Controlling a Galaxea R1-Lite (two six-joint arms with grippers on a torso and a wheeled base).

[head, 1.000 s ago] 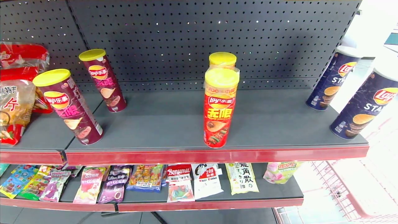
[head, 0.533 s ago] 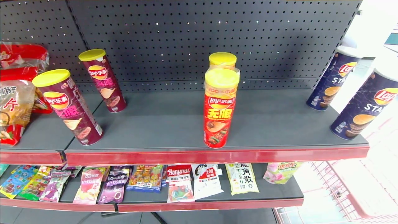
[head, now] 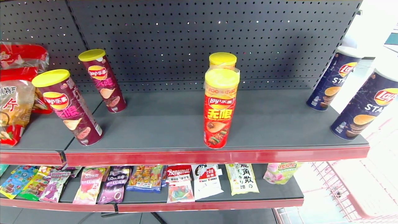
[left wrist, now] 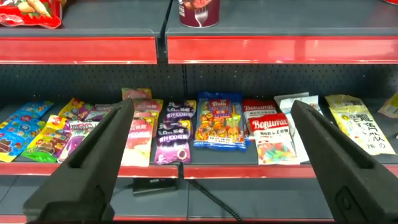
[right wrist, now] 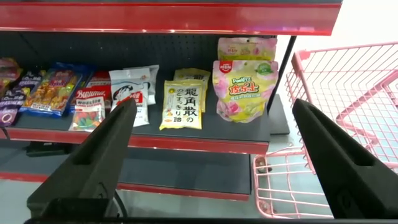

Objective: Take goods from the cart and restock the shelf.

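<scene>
Left end effector: fingers spread wide, nothing held; candy packets on lower shelf beyond it. Right end effector: likewise wide open, empty; pink cart near.

Head view: upper shelf spans frame centre. Red chip can upright at middle, near front edge; yellow-lidded can just behind it. Two maroon cans at left, two navy cans at right edge. Cart in lower right corner.
</scene>
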